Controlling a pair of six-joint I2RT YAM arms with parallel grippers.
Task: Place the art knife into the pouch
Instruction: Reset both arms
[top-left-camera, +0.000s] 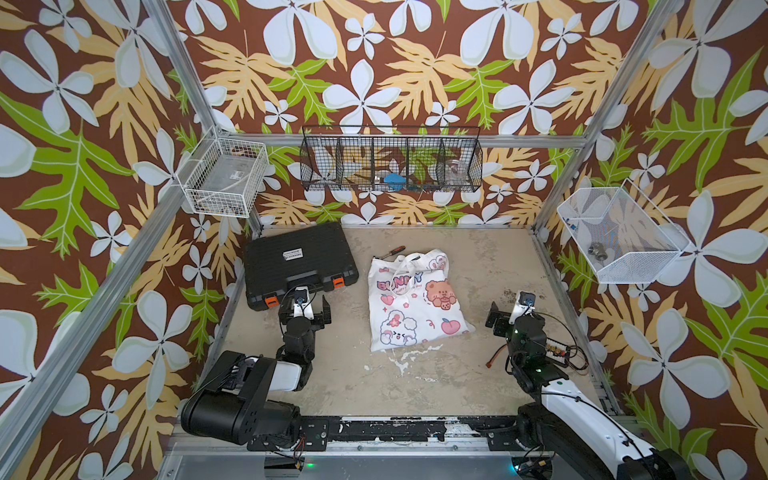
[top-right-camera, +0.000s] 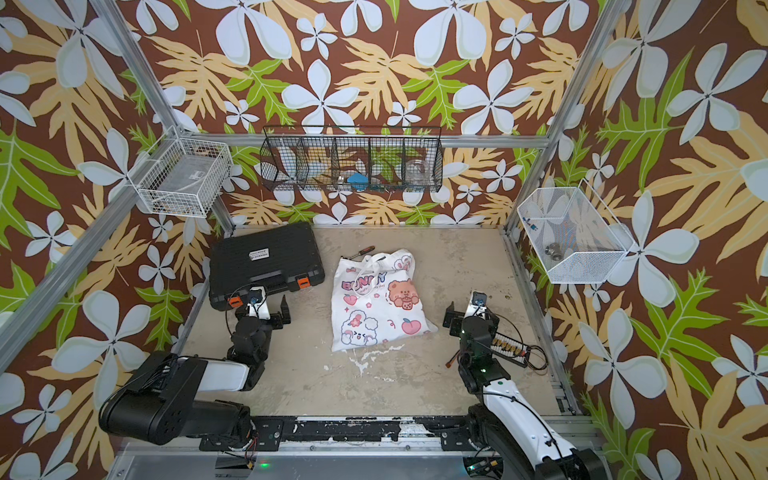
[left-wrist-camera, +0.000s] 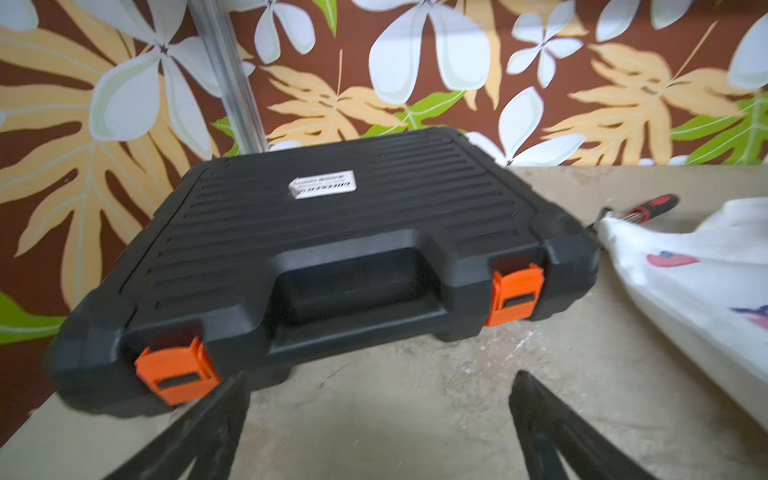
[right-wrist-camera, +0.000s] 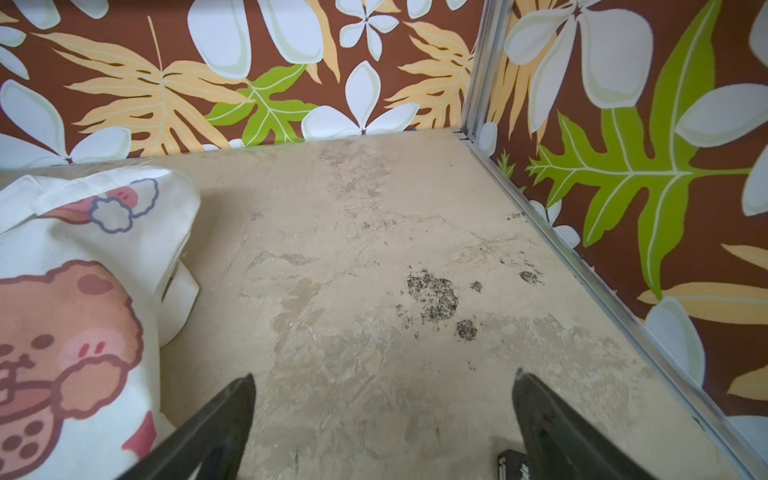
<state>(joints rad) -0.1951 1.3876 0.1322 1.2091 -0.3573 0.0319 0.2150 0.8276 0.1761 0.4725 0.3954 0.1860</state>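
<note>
Resting flat, pouch (top-left-camera: 415, 299), left hand (left-wrist-camera: 380, 378), right hand (right-wrist-camera: 384, 374) spread empty

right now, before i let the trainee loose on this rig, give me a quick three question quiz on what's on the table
1. True or false: the left gripper and the right gripper both stand open and empty.
2. Where is the white cloth tote pouch printed with bunnies and a bear?
A. on top of the tool case
B. flat on the worn beige tabletop, between the two arms
C. in a wire basket on the wall
3. Fill in: the two latches on the black ribbed plastic case are ____ in colour.

Key: 1 true; 2 B; 3 orange.
</note>
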